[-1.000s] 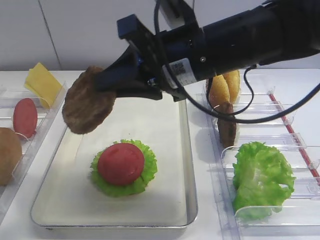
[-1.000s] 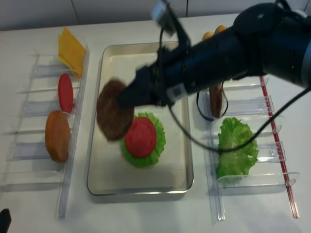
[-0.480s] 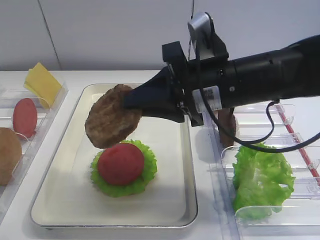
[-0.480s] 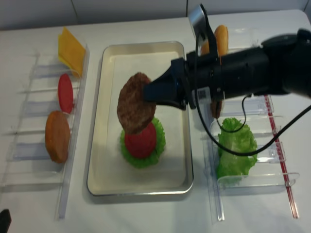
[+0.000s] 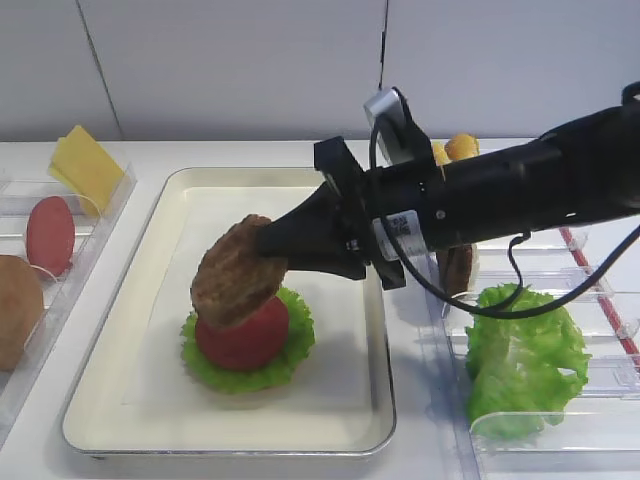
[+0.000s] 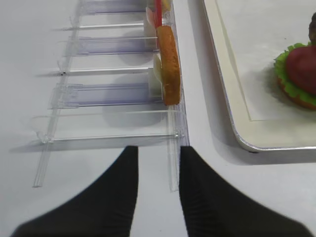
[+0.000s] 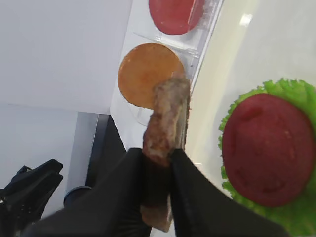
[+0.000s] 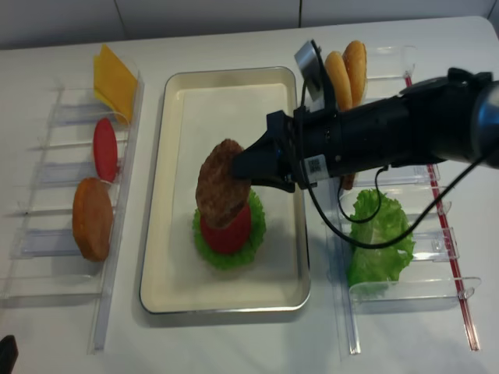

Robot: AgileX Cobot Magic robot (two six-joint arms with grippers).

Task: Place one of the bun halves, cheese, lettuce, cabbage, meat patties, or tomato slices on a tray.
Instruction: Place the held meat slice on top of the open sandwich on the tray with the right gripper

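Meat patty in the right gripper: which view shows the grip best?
Right wrist: the fingers pinch the held patty edge-on. Both exterior views show its tilted face above the tomato slice; the left wrist catches only a sliver.

Clear plastic rack, left (image 8: 117, 257): long and narrow, divided by thin cross-bars into slots; runs near to far along the left side of the table, just beside the central area.

Clear plastic rack, right (image 8: 437, 288): same build, runs near to far on the right side; a red strip (image 8: 444, 234) lies along its right edge.

Table (image 8: 234, 343): white, smooth top carrying both racks.

Wall (image 5: 200, 70): pale panels behind the far edge of the table, with thin vertical seams.
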